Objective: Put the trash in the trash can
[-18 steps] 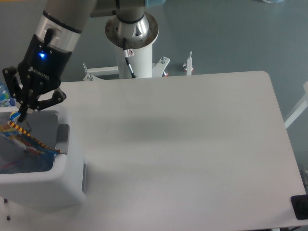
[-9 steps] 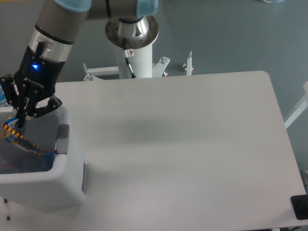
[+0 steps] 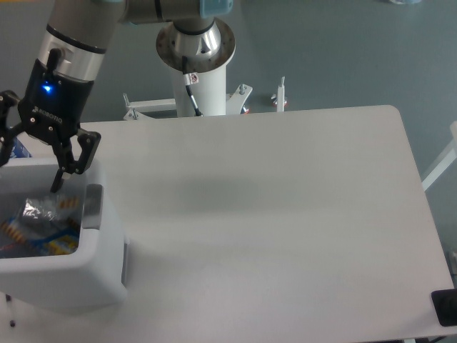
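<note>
White tabletop (image 3: pixel 285 214) with rounded far-right corner, soft grey shadow near its middle. Grey-blue floor (image 3: pixel 343 50) behind. White pedestal (image 3: pixel 203 89) with metal flange at the far edge, small brackets (image 3: pixel 280 96) beside it. Dark object (image 3: pixel 444 307) at the near-right corner. White bar (image 3: pixel 439 168) past the right edge. Even, diffuse light.

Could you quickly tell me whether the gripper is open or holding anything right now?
Gripper: open, holding nothing, fingers spread above the white trash can; the snack wrapper lies inside.
</note>
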You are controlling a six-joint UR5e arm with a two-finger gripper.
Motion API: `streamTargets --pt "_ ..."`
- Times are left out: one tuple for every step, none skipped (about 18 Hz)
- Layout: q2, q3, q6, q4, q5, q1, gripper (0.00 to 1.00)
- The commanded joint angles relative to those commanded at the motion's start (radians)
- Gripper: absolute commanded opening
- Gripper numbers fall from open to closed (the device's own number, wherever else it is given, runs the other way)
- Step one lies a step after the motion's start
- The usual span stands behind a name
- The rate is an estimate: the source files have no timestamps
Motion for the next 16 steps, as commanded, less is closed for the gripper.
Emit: streamTargets --pt "0.003 0.000 0.000 -0.002 0.006 0.000 1.00" --pt "0.008 -0.001 0.000 -0.002 0.024 0.002 1.00" --pt "0.006 0.002 0.000 -0.002 0.052 0.006 1.00" --pt "0.006 0.005 0.000 -0.002 0.084 0.018 1.00" --pt "0.009 0.008 0.000 -0.003 0.122 0.058 1.00" --pt "0.014 0.011 0.003 -0.003 0.144 0.124 1.00" --pt "0.012 0.017 0.015 -0.003 0.152 0.167 1.00" --pt "0.012 0.023 0.041 -0.005 0.152 0.208 1.00" --pt "0.012 0.029 0.069 -0.005 0.153 0.254 1.00" --pt "0.009 0.032 0.086 -0.005 0.161 0.299 1.00" --pt "0.009 0.038 0.107 -0.008 0.182 0.334 1.00" --pt "0.006 0.041 0.142 -0.009 0.213 0.362 1.00" --pt "0.002 0.040 0.187 -0.011 0.256 0.382 1.00" --pt "-0.001 0.035 0.246 -0.012 0.302 0.396 1.00" --pt "-0.003 0.037 0.309 -0.015 0.355 0.405 1.00" --pt "-0.003 0.041 0.368 -0.023 0.423 0.407 1.00"
